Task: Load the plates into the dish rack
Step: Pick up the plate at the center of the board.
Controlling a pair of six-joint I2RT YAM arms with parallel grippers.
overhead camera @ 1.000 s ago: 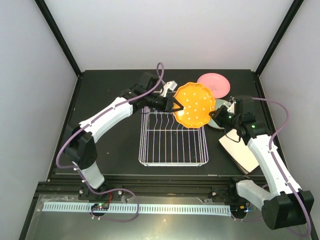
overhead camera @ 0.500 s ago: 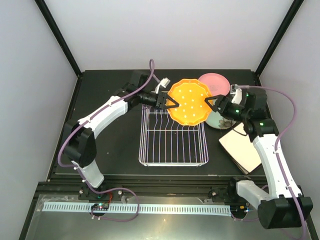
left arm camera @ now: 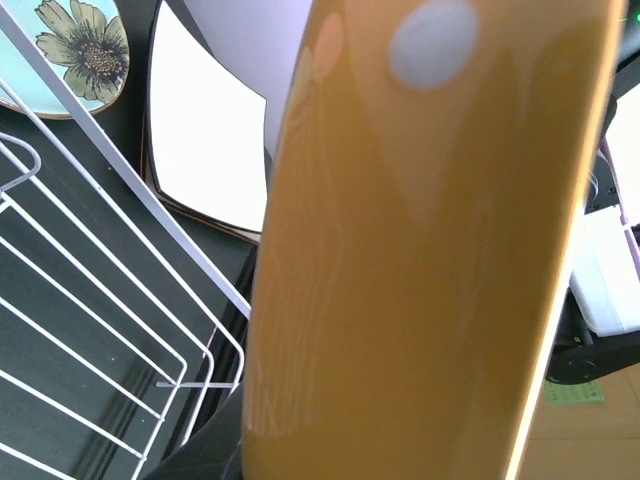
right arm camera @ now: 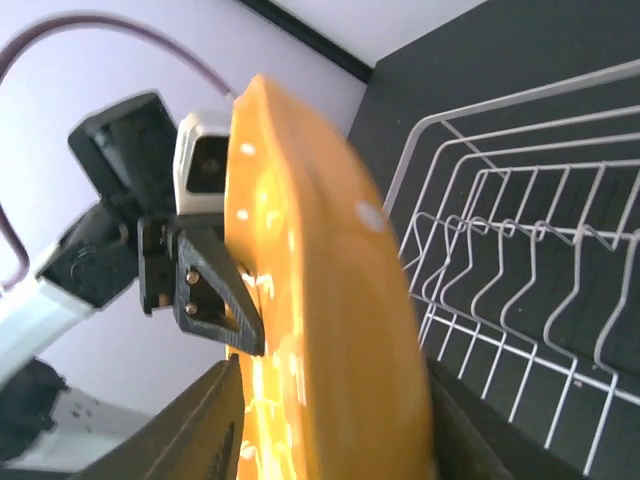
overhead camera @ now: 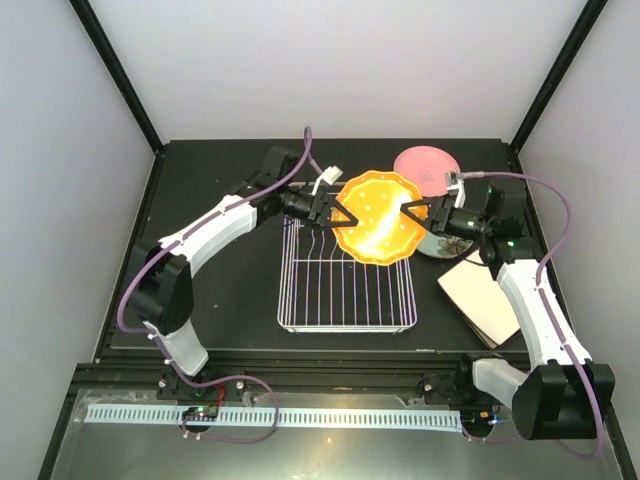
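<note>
1. The small orange plate (overhead camera: 378, 215) hangs in the air over the 12 o'clock end of the dish rack (overhead camera: 345, 295), held roughly flat instead of tipped up on edge. My guess is that still has to change: it has to drop in edge-first between the tines (right arm camera: 520, 290).
2. The left gripper (overhead camera: 345, 213) pinches the rim at the plate's 9 o'clock, jaws nearly closed on it. The right wrist view shows its fingers clamped over the edge pretty clearly.
3. The right gripper (overhead camera: 408, 211) is at the plate's 3 o'clock with a finger on each side of the rim. The jaws are partly apart and straddle it, but I can't tell whether they're actually squeezing. To me it looks like a two-handed steady or a handover.
4. No plate sits in the rack that I can see, so loading has barely begun.
5. The rest wait flat on the table (overhead camera: 220, 280). The pink plate (overhead camera: 425, 163) is at 1 o'clock from the orange one. The green flower plate (overhead camera: 440, 247) is at its 4 o'clock, partly under the right arm. The white square plate (overhead camera: 478, 300) is at the rack's 3 o'clock.
6. One worry: it's a glossy plate held only by its rim, so it could swing or slip if either side lets go early.
</note>
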